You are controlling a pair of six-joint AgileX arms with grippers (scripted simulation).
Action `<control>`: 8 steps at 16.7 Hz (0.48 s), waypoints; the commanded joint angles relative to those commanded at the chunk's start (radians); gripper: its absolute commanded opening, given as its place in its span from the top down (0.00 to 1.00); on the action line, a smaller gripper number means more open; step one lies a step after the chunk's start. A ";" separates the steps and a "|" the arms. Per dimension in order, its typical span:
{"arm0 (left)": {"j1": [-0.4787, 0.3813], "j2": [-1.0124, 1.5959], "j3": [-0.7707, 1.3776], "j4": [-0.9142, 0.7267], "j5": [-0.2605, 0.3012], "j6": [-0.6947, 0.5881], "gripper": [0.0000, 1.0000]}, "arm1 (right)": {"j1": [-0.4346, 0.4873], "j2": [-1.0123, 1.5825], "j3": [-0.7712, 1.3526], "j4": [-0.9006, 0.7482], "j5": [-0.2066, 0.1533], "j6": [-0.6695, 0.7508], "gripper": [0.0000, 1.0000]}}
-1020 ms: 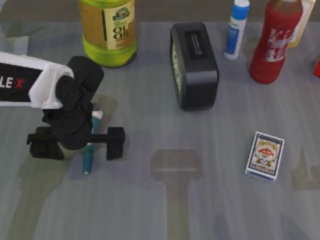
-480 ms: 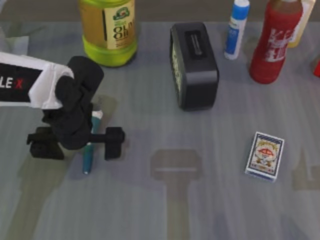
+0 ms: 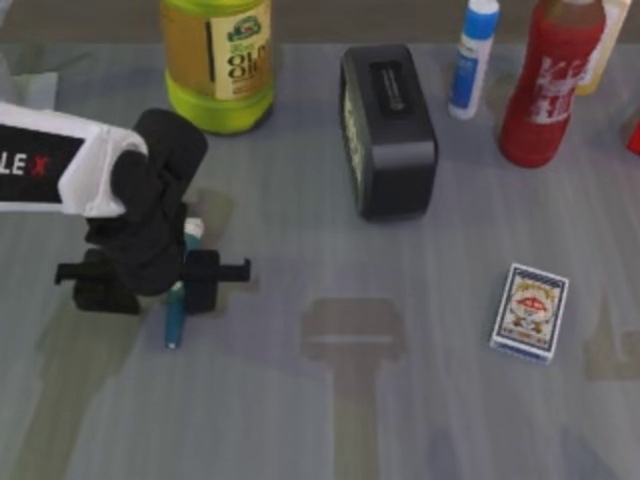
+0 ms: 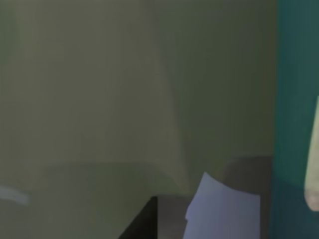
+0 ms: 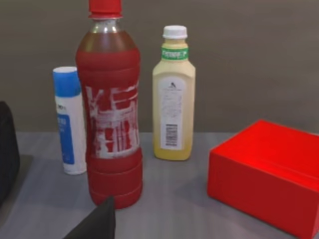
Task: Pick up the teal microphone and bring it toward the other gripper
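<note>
Over the table's [image 3: 300,430] left half, our left gripper [image 3: 178,280] is lowered onto the teal microphone [image 3: 177,318], its two black fingers [image 3: 203,279] apart on either side of the slim handle, not pinching it. We see the microphone lying on the grey surface, its whitish head [image 3: 193,229] just showing beside the black wrist and its tapered tail poking out below the claw toward the near edge. From our left wrist camera, the teal handle [image 4: 294,99] fills one edge of the frame with its pale switch strip [image 4: 313,159] alongside, very close to the lens.

Beyond the claw, toward the far edge, stands a yellow-green bottle [image 3: 217,60]. Off to the claw's right lies a black box-shaped device [image 3: 388,130], and further right again a blue-and-white tube [image 3: 472,55] and a red bottle [image 3: 548,80] stand upright. A playing-card box [image 3: 530,312] lies flat well apart from the claw, on the table's right half.

Our right gripper does not appear from above; its wrist camera shows only one black fingertip [image 5: 94,221] at the frame's edge, so we cannot tell how that claw stands. That camera faces the red bottle [image 5: 110,109], the tube [image 5: 70,119], a pale yellow bottle [image 5: 173,94] and a red box [image 5: 269,174].
</note>
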 joint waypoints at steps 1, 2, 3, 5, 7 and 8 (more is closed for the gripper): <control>0.000 0.000 0.000 0.000 0.000 0.000 1.00 | 0.000 0.000 0.000 0.000 0.000 0.000 0.00; 0.000 0.000 0.000 0.000 0.000 0.000 1.00 | 0.000 0.000 0.000 0.000 0.000 0.000 0.00; 0.000 0.000 0.000 0.000 0.000 0.000 1.00 | 0.000 0.000 0.000 0.000 0.000 0.000 0.00; 0.000 0.000 0.000 0.000 0.000 0.000 1.00 | 0.000 0.000 0.000 0.000 0.000 0.000 0.00; -0.002 -0.068 0.024 -0.038 -0.019 0.013 1.00 | 0.000 0.000 0.000 0.000 0.000 0.000 0.00; -0.002 -0.068 0.024 -0.037 -0.019 0.014 1.00 | 0.000 0.000 0.000 0.000 0.000 0.000 0.00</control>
